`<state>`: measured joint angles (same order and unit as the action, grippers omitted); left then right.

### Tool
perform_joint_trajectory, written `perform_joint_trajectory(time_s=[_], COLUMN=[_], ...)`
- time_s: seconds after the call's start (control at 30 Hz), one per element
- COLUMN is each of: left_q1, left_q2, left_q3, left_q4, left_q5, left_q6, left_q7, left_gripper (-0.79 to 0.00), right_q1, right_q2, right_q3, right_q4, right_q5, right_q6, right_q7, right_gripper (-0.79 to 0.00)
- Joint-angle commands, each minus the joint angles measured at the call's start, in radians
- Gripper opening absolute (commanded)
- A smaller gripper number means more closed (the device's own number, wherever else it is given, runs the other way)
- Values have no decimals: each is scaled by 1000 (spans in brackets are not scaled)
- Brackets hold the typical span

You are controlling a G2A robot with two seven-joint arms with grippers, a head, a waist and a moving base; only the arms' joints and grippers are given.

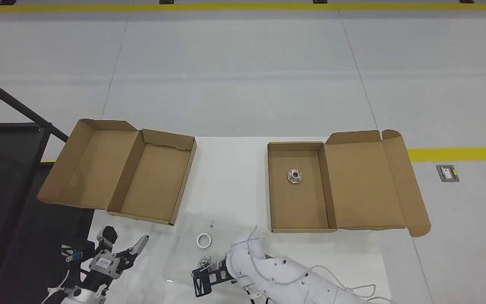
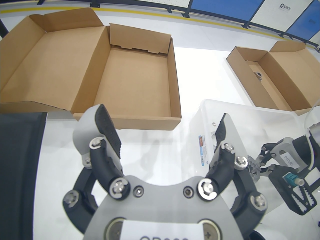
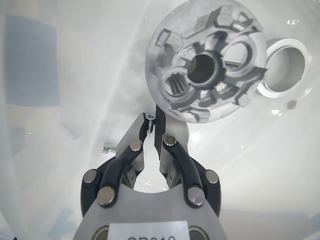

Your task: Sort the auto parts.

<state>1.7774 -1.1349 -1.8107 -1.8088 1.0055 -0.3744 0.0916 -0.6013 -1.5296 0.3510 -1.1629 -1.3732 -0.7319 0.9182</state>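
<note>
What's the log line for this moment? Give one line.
right gripper: shut on screw, inside clear bin | left gripper: open, holding nothing | right box: one metal part

White table (image 1: pixel 228 182) with left cardboard box (image 1: pixel 152 182), right cardboard box (image 1: pixel 300 205), clear bin (image 2: pixel 197 126) between.

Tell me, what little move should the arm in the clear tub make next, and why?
Probably lift the right tool straight up: it seems to pinch a small bolt, the metal disc sits close beside it, and the walls of the clear tub surround it.
</note>
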Motion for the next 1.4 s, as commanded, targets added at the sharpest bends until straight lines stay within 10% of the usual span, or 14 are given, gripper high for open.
perform_joint_trajectory(time_s=[0.0,0.53,0.83,1.1,1.37], left_q1=[0,0,0,0,0], left_q2=[0,0,0,0,0], left_q3=[0,0,0,0,0], left_q4=[0,0,0,0,0], left_q5=[0,0,0,0,0], left_q6=[0,0,0,0,0], left_q7=[0,0,0,0,0], left_gripper=[0,0,0,0,0], right_q1=[-6,-354,-365,-421,-273], right_q2=[8,239,243,230,209], right_q3=[19,467,477,636,730], right_q4=[-18,-622,-635,-625,-287], right_q5=[-8,-224,-234,-275,-141], right_q6=[12,-61,-57,545,645], right_q7=[-14,-178,-183,-131,-116], right_gripper=[-785,-785,-785,-785,-785])
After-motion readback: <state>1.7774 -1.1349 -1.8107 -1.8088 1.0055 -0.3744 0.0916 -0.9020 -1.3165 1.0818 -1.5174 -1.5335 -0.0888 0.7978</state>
